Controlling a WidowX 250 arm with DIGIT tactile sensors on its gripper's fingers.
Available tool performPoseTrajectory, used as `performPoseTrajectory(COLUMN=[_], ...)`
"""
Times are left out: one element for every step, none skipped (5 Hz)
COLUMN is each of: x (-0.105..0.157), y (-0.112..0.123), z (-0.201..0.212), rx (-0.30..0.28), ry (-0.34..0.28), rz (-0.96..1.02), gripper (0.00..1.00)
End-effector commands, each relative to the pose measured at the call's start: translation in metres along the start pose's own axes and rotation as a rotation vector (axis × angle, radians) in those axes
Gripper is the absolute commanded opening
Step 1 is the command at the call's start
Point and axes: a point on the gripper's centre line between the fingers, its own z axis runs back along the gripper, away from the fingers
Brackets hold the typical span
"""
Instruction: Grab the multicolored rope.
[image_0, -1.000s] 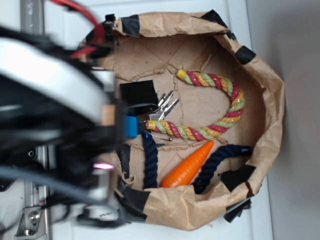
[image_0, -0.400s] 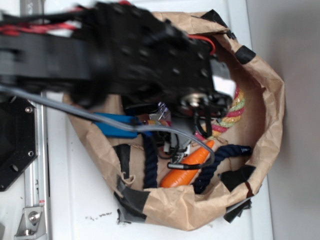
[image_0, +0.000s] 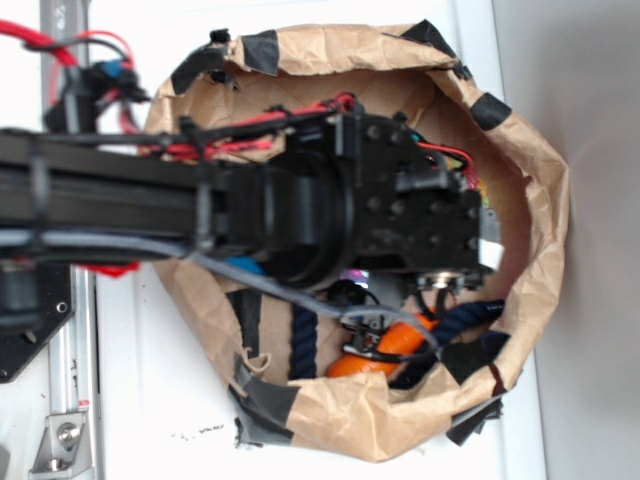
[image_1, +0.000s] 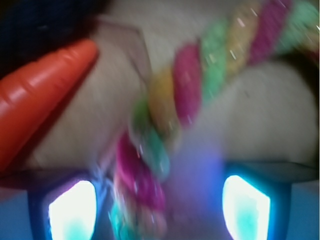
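Your hand (image_1: 159, 200) is open, its two fingers (image_1: 72, 207) glowing at the bottom corners of the wrist view with a broad gap between them, and it holds nothing. The multicolored rope (image_1: 175, 100) runs up through that gap from the bottom of the picture, then bends away to the upper right. The picture is blurred, so you cannot tell whether either finger already touches the strands; the rope looks nearer the left finger than the right.

From the outside view the arm (image_0: 250, 215) stretches across the paper bag (image_0: 540, 200) and covers nearly all of the rope; only a sliver of colour shows by the wrist. The hand itself is hidden there.

You are at the approach step, with the grasp not yet made. The next move probably calls for a small shift to centre the rope between the fingers, a short drop if any height remains, and then closing firmly on the thick twisted part.

Mind the orange carrot (image_1: 40, 95), which lies to the left of the rope, close enough that a sideways drift could catch it. The dark blue rope (image_0: 300, 345) sits lower in the bag, beyond the carrot, and should stay out of the closing fingers.
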Motion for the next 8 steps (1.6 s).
performPoseTrajectory(x=[0.007, 0.006, 0.000, -0.024, -0.048, -0.049, -0.040, -0.031], y=[-0.009, -0.006, -0.003, 0.016, 0.026, 0.020, 0.014, 0.014], z=[0.005, 0.005, 0.020, 0.069, 0.117, 0.167, 0.214, 0.207], rx=[-0.043, -0.052, 0.032, 0.075, 0.042, 0.042, 0.036, 0.057], ry=[-0.035, -0.028, -0.009, -0.119, -0.213, -0.187, -0.125, -0.101], rz=[0.018, 0.060, 0.135, 0.285, 0.405, 0.411, 0.391, 0.418], gripper=[0.00, 0.00, 0.00, 0.00, 0.00, 0.00, 0.00, 0.00])
